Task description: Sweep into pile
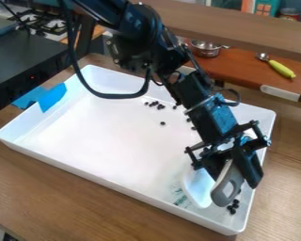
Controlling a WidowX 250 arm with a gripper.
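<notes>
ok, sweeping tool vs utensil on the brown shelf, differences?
Sweeping tool: grey handle, broad whitish blade. Utensil: yellow-green handle, small metallic head.
Sweeping tool is held in the gripper, blade down in the tray; utensil lies loose on the shelf.
Both: handle plus working end.

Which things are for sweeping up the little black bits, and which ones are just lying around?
For the sweeping:
- black bits
- white tray they lie in
- grey-handled scraper
- gripper holding the scraper

Just lying around:
- metal pot
- spoon with a yellow-green handle
- jar at the back
</notes>
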